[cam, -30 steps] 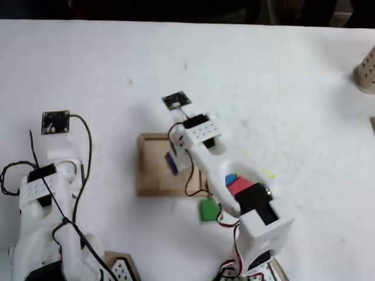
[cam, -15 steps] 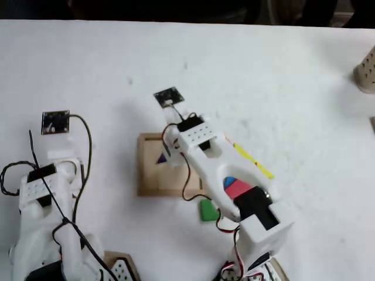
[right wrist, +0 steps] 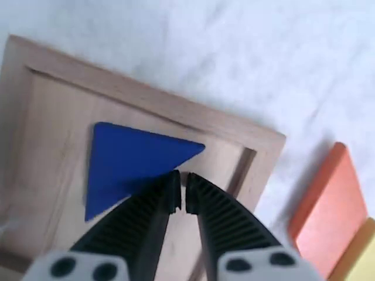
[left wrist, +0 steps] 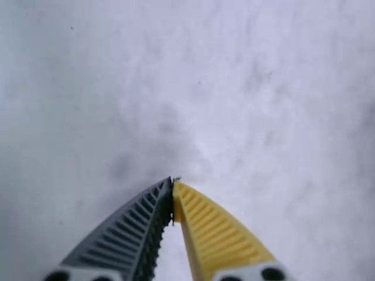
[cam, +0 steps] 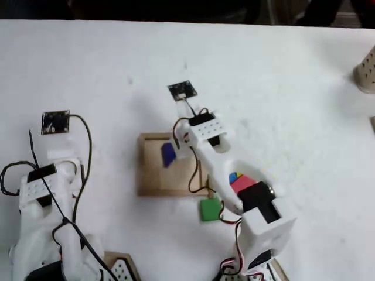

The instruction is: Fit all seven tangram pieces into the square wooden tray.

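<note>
The square wooden tray [cam: 151,181] lies at the table's middle, and a blue triangle [cam: 168,154] lies flat inside it. In the right wrist view my right gripper [right wrist: 180,188] hovers over the blue triangle [right wrist: 126,164], its fingers shut to a thin slit with nothing between them. The tray's rim [right wrist: 193,120] runs behind the triangle. A green piece [cam: 209,209] rests on the table by the tray's near right corner. Red, blue and yellow pieces [cam: 239,181] peek out beside the right arm. My left gripper [left wrist: 173,182] is shut over bare white table.
An orange piece [right wrist: 319,213] with a yellow one [right wrist: 358,257] under its edge lies just outside the tray. The left arm [cam: 44,190] stands at the near left, well apart from the tray. A pale object [cam: 366,71] sits at the far right edge.
The right arm swung over the tray, first left, then back to the right. The blue piece stood on edge under the gripper and now lies flat in the tray. The left arm kept still.
</note>
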Controlling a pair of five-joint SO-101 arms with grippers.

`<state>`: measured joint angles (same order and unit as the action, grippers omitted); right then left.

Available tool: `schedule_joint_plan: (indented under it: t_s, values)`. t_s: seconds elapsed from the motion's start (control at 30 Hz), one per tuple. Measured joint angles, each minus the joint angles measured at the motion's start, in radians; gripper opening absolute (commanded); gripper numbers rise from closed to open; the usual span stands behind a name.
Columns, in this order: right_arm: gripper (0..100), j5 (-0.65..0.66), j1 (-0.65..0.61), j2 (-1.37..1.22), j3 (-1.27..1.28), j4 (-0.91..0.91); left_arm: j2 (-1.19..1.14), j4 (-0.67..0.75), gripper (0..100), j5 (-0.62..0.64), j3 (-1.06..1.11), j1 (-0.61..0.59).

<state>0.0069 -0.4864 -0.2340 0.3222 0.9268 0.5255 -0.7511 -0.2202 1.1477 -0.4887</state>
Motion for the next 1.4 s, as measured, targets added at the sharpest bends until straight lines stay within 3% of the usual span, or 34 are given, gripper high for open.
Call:
schedule_joint_plan:
  t_s: [0.27,0.83,1.17,1.4]
  values:
    - [1.9,-0.028,-0.089,0.0,0.0,0.015,0.0,0.0,2,0.0,0.0,0.0]
    - [1.9,-0.041,-0.095,-0.002,-0.032,-0.038,0.0,0.0,2,0.0,0.0,0.0]
    - [1.9,-0.049,-0.19,-0.002,-0.057,-0.08,0.0,0.0,2,0.0,0.0,0.0]
    - [1.9,-0.049,-0.135,0.048,-0.069,0.034,0.0,0.0,2,0.0,0.0,0.0]
